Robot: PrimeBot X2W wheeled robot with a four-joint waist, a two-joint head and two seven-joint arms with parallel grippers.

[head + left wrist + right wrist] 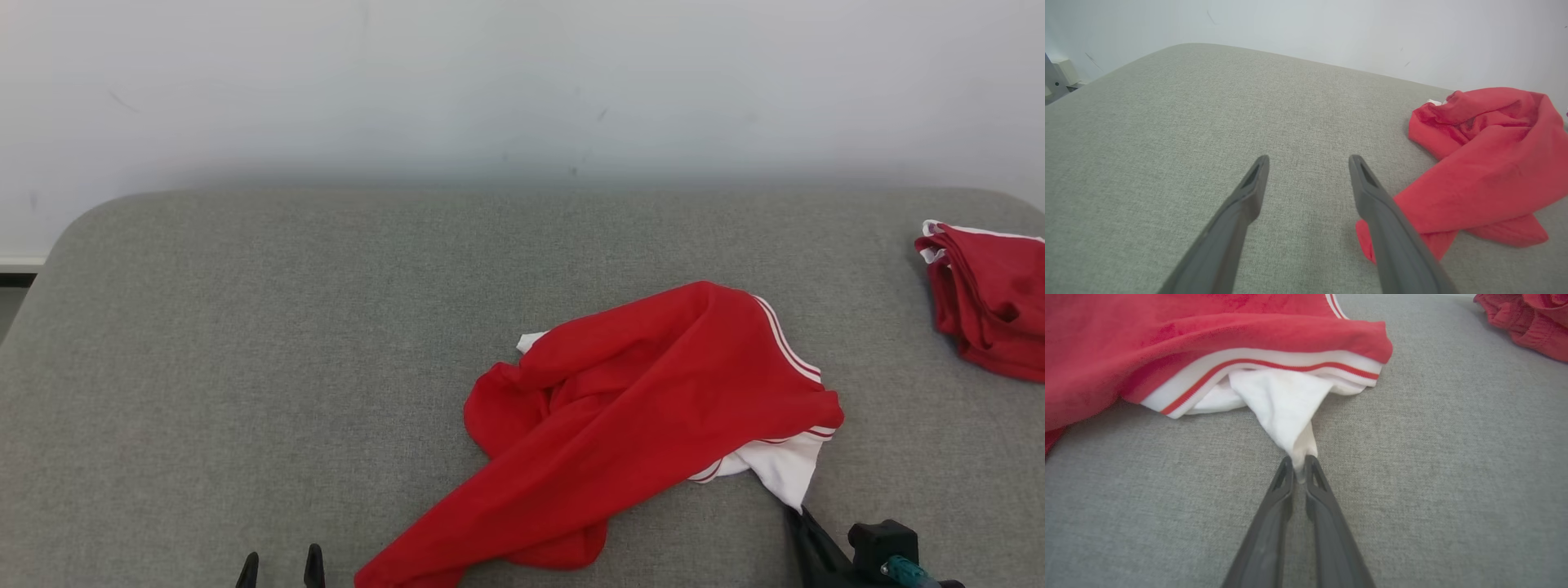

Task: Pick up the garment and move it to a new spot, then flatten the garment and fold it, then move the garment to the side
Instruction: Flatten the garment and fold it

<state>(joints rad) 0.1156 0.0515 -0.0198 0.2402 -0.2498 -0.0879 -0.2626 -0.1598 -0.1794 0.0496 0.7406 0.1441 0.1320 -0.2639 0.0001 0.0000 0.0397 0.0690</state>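
Crumpled red cloth garment w/ white striped trim (637,408) lies mid grey fabric bench (245,327). Right gripper (1299,467) pinches its white corner, prob. to lift it. Left gripper (1309,159) spread wide, empty, beside red tail.

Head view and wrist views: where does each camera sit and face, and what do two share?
Head view: on the head, forward-down at garment on grey surface; left gripper, right gripper below.
Left wrist view: on that wrist, along open fingers across surface.
Right wrist view: on that wrist, along fingers pinching the white corner.
Head and right wrist share a second red pile.
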